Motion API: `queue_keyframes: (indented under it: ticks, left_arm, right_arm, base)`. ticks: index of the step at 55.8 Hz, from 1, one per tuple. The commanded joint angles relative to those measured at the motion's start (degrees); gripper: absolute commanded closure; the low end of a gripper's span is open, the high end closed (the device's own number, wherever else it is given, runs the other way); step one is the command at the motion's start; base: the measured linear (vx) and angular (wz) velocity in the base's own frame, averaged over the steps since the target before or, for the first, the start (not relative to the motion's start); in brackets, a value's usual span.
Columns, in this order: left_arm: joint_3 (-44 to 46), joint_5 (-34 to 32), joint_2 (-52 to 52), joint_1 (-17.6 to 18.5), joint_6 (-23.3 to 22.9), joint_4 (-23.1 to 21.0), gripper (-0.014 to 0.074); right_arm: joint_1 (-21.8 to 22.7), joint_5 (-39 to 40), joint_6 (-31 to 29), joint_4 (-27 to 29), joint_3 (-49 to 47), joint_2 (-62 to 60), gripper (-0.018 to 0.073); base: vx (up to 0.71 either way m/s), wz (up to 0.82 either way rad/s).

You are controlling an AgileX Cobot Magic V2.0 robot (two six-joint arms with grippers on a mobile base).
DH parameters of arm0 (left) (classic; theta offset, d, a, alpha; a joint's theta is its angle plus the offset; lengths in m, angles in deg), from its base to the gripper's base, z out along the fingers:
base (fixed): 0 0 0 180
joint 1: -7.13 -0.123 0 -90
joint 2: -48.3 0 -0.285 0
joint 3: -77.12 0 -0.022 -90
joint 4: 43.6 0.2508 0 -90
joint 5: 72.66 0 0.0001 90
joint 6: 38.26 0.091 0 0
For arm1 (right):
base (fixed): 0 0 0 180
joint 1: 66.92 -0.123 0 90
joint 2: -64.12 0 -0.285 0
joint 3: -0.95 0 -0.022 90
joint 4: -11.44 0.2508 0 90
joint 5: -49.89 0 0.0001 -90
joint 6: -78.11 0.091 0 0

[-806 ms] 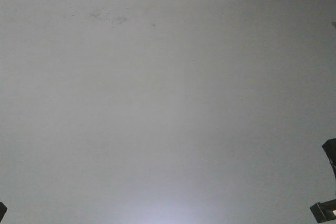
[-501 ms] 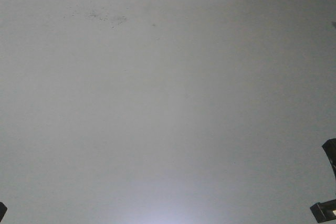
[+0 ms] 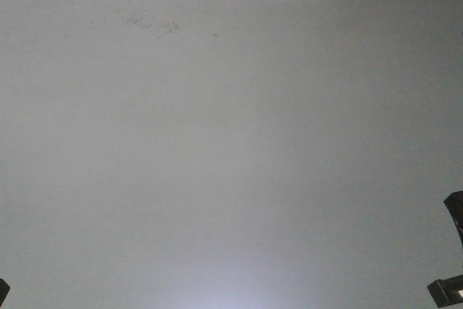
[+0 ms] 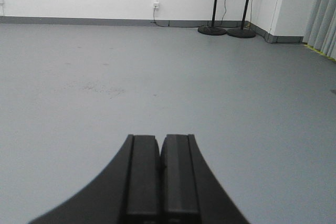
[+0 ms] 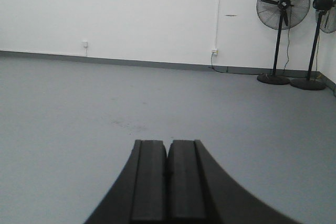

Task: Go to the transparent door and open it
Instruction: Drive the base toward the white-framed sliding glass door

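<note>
The transparent door was in none of the views at this moment, so I cannot say on which side of the robot it stood. The front-facing camera looked down and showed only the grey floor (image 3: 231, 150), with a faint patch of dark specks (image 3: 145, 24) near the top. At the lower corners were small dark parts (image 3: 454, 251) that probably belonged to the robot itself, though this was hard to tell. The left gripper (image 4: 159, 145) had its two black fingers pressed together with nothing between them. The right gripper (image 5: 168, 148) was pressed together in the same way and was also empty. Both pointed forward, low and level over the floor. I judge that the arms were tucked like this because the moving base had the work at this stage, and folded arms with the fingers together are safer during driving. Far in front were a white wall (image 5: 131, 14) with a wall socket (image 5: 214, 52), two pedestal fans (image 5: 285, 4) in the corner, and a grey curtain (image 4: 323, 9) at the right edge of the left wrist view. The task seemed to be at its beginning: the robot had first to find and reach the door, and only then could one gripper spread for the handle.
</note>
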Motion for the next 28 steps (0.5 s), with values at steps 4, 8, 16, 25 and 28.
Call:
queue_keyframes:
  ticks: [4,8,16,25,28]
  left_arm:
    - [1.2,-4.6,0.8,0.0,0.0,-0.7,0.0602]
    - [1.2,-4.6,0.8,0.0,0.0,-0.7,0.0602]
    - [1.2,-4.6,0.8,0.0,0.0,-0.7,0.0602]
    - [1.2,-4.6,0.8,0.0,0.0,-0.7,0.0602]
    - [1.2,-4.6,0.8,0.0,0.0,-0.7,0.0602]
  right_arm:
    - [0.5,5.0,-0.5,-0.5,0.2,-0.7,0.0568]
    - [0.5,5.0,-0.5,-0.5,0.2,-0.7,0.0568]
    - [0.5,5.0,-0.5,-0.5,0.2,-0.7,0.0568]
    - [0.5,5.0,-0.5,-0.5,0.2,-0.7,0.0568]
    - [0.5,5.0,-0.5,-0.5,0.2,-0.7,0.0568]
  base:
    - [0.03,0.06]
    - [0.05,0.07]
    - [0.09,0.08]
    - [0.15,0.13]
    - [0.2,0.15]
